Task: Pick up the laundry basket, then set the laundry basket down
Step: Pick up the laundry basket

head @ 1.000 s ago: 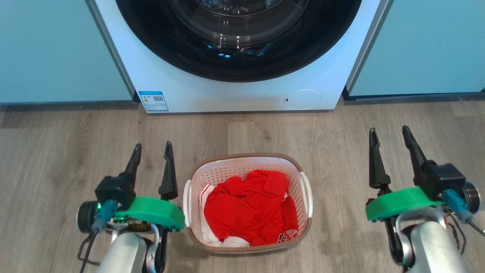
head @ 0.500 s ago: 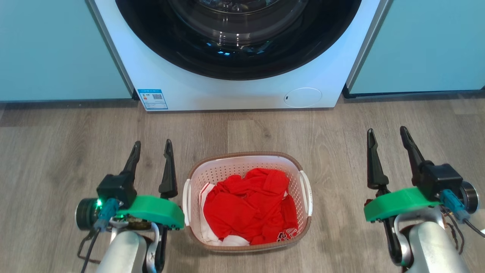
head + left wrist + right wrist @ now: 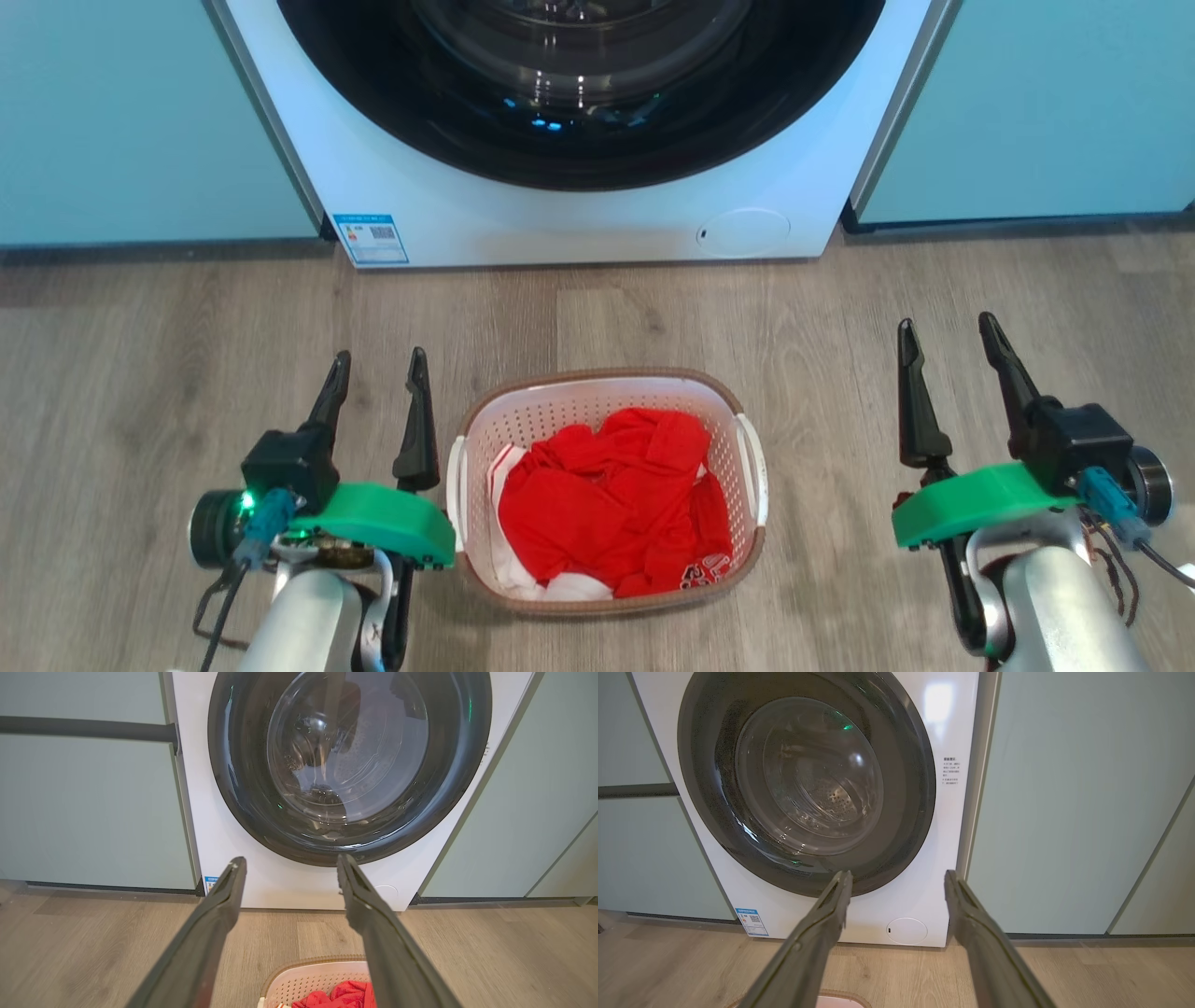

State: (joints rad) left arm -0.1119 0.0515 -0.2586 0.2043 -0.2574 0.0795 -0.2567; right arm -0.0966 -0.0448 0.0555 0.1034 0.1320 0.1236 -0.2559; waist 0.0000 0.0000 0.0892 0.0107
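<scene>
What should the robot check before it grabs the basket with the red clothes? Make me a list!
1. The laundry basket stands upright on the floor: ok.
2. The left gripper has its jaws open, holding nothing: ok.
3. The right gripper has its jaws open, holding nothing: ok.
4. The left gripper is close beside the basket's left handle: not ok, the gripper is still high above it.
5. The right gripper is near the right handle: not ok, a wide stretch of floor lies between them.
6. The red clothes lie inside the rim, none hanging over: ok.
</scene>
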